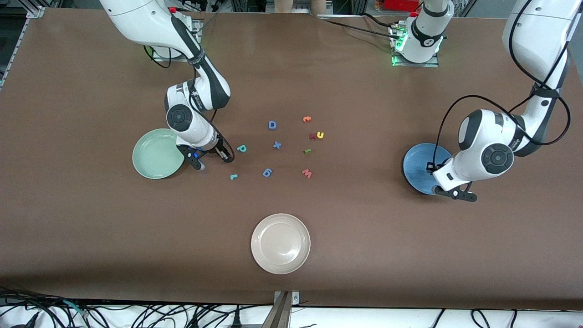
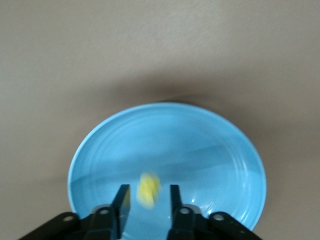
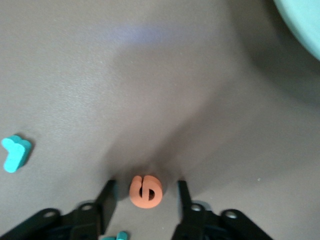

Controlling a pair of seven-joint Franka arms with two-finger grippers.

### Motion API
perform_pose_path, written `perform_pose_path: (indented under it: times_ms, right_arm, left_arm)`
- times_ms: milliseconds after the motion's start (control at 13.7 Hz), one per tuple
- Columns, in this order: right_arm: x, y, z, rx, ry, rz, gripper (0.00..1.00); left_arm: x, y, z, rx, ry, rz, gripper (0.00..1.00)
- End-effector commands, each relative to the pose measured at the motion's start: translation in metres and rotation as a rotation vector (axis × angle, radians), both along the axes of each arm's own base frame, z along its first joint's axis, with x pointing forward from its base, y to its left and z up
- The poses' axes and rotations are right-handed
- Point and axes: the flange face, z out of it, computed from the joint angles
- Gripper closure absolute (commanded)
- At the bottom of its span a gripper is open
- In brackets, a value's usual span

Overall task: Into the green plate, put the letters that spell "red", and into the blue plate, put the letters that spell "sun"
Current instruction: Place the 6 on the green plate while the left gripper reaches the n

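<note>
Over the blue plate [image 2: 200, 145] my left gripper [image 2: 148, 186] is open. A blurred yellow letter [image 2: 149, 190] hangs between its fingers and touches neither. My right gripper [image 3: 146, 181] is open and low on the table beside the green plate [image 1: 155, 155]. An orange "e" [image 3: 145, 191] lies flat between its fingers with a gap on each side. Close by lie the teal "r" [image 3: 15, 152] and the teal "d" shape [image 1: 241, 148]. The yellow "u" [image 1: 320, 135] and dark-green "n" [image 1: 308, 151] lie mid-table.
A cream-white plate [image 1: 280, 249] sits nearest the front camera. Scattered mid-table are a blue D [image 1: 272, 125], a blue x [image 1: 277, 145], a blue 6 [image 1: 267, 172], a pink W [image 1: 307, 173], an orange letter [image 1: 307, 119] and a dark-red letter [image 1: 313, 135].
</note>
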Motion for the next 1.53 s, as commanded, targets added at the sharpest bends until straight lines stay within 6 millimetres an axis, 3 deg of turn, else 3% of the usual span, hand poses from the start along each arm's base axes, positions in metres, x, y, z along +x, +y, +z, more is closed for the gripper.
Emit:
perform_pose_path:
  times_ms: [0, 146, 291, 510, 656, 802, 947, 1093, 1312, 1385, 1457]
  right_arm:
    - [-0.004, -0.006, 0.000, 0.000, -0.006, 0.014, 0.66]
    - [-0.003, -0.005, 0.001, 0.001, -0.006, 0.016, 0.88]
    - [0.000, -0.008, 0.003, 0.002, -0.010, 0.016, 1.00]
    - [0.014, -0.013, 0.027, 0.001, 0.003, 0.014, 1.00]
    - [0.035, -0.024, 0.057, -0.010, 0.064, 0.033, 1.00]
    - [0.049, -0.052, 0.084, -0.019, 0.113, 0.065, 1.00]
    - [0.056, -0.085, 0.101, -0.016, 0.115, 0.104, 1.00]
    - [0.060, -0.126, 0.102, -0.019, 0.140, 0.163, 1.00]
    - [0.059, -0.192, 0.085, -0.017, 0.200, 0.238, 1.00]
    - [0.056, -0.203, 0.078, -0.006, 0.214, 0.248, 1.00]
    - [0.055, -0.214, 0.072, -0.005, 0.225, 0.236, 1.00]
  left_arm:
    - [0.007, -0.040, 0.014, -0.038, -0.013, -0.039, 0.00]
    - [0.004, -0.072, 0.020, -0.102, -0.007, 0.028, 0.00]
    - [0.001, -0.115, 0.033, -0.154, -0.015, 0.035, 0.00]
    - [-0.013, -0.201, 0.049, -0.144, -0.035, 0.096, 0.00]
    - [-0.027, -0.256, 0.056, -0.137, -0.048, 0.118, 0.00]
    - [-0.037, -0.285, 0.060, -0.129, -0.056, 0.168, 0.00]
    - [-0.049, -0.320, 0.064, -0.155, -0.090, 0.100, 0.00]
    - [-0.071, -0.363, 0.056, -0.158, -0.140, -0.012, 0.00]
    - [-0.096, -0.399, 0.025, -0.122, -0.171, -0.158, 0.00]
    - [-0.103, -0.419, 0.021, -0.141, -0.180, -0.187, 0.00]
    - [-0.107, -0.424, 0.011, -0.141, -0.165, -0.195, 0.04]
